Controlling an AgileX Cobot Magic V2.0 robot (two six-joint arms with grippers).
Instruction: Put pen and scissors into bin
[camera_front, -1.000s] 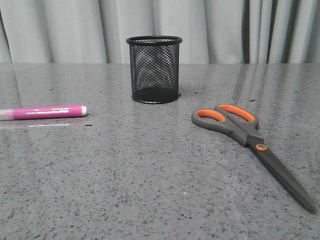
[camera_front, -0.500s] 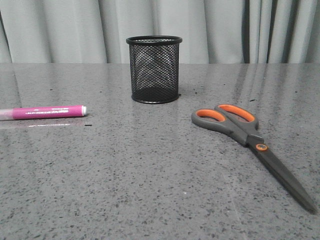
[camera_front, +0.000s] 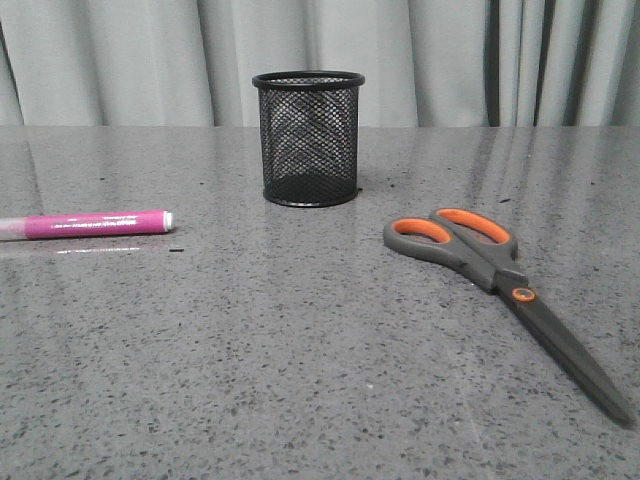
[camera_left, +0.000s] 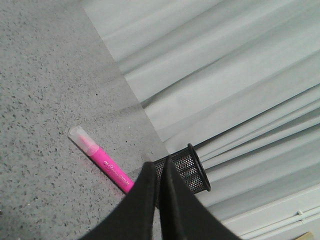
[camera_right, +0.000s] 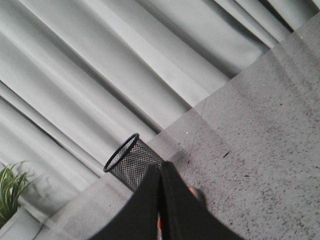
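The black mesh bin (camera_front: 308, 139) stands upright at the table's middle back. The pink pen (camera_front: 97, 223) lies flat at the left, white tip toward the bin. The scissors (camera_front: 500, 286) lie flat at the right, orange loops toward the bin, blades toward the front right. Neither gripper shows in the front view. In the left wrist view my left gripper (camera_left: 159, 165) is shut and empty, above the table, with the pen (camera_left: 100, 160) and the bin (camera_left: 192, 172) beyond it. In the right wrist view my right gripper (camera_right: 160, 169) is shut and empty, with the bin (camera_right: 131, 162) beyond and a bit of the scissors' orange loop (camera_right: 192, 191) beside its fingers.
A grey speckled table (camera_front: 300, 360) runs to pale curtains (camera_front: 150, 60) at the back. A green plant (camera_right: 10, 192) shows at the edge of the right wrist view.
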